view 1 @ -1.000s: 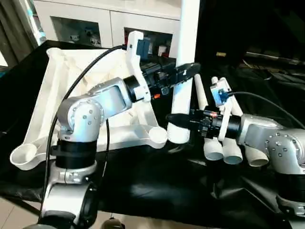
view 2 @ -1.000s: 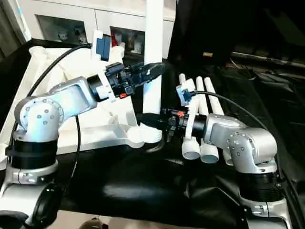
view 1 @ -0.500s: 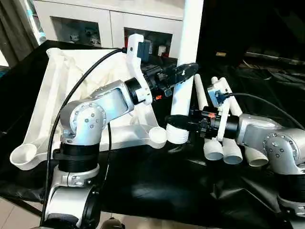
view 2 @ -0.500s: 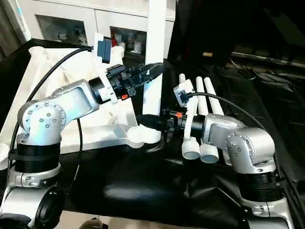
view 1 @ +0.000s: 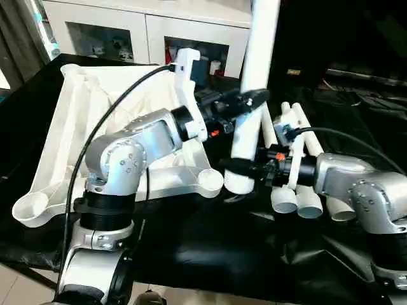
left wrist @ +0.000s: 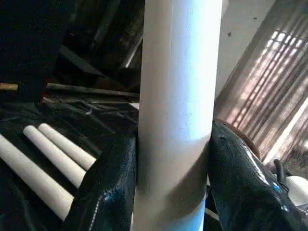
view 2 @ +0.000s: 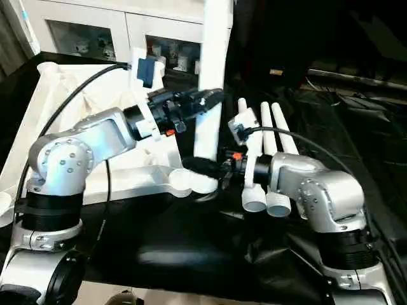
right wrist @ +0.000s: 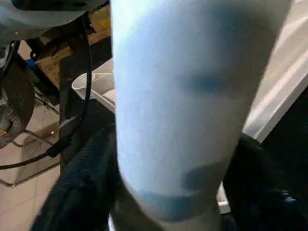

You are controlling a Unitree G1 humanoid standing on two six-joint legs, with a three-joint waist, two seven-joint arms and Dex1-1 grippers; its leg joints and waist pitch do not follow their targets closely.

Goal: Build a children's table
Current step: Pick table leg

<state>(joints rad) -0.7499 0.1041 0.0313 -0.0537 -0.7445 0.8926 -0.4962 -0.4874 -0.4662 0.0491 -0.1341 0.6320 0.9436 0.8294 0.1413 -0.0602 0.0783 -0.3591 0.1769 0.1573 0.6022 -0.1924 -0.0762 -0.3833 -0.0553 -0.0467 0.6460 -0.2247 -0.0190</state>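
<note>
One leg [view 1: 253, 95] stands near upright between the two grippers, its flared lower end just beside the near-right corner socket [view 1: 208, 182] of the tabletop [view 1: 95, 121] and, by the look of it, not yet seated in it. The tabletop lies underside up on the black-covered bench [view 1: 210, 248], ribs and recess showing, and the near-left socket [view 1: 30, 206] is empty too; the far corners cannot be made out well enough to judge. Three more legs [view 1: 299, 165] lie side by side on the black cover to the right, partly behind the right forearm, so the build looks to be at its very first leg, with all four still to go in. The left gripper [view 1: 245, 100] clasps the leg partway up, its black fingers [left wrist: 108, 187] pressed against both sides of the white tube in the left wrist view. The right gripper [view 1: 245, 168] brackets the leg low down near the flare; its fingers flank the tube in the right wrist view, but whether they press on it or stand a little off cannot be told. Room to shift the leg toward the socket seems short but open, with only black cover between. The tabletop's near-left corner sits close to the bench's front edge. Behind stands a white glass-door cabinet [view 1: 127, 32], well apart from the work, and the leg's top runs out past the upper edge of the head views.
</note>
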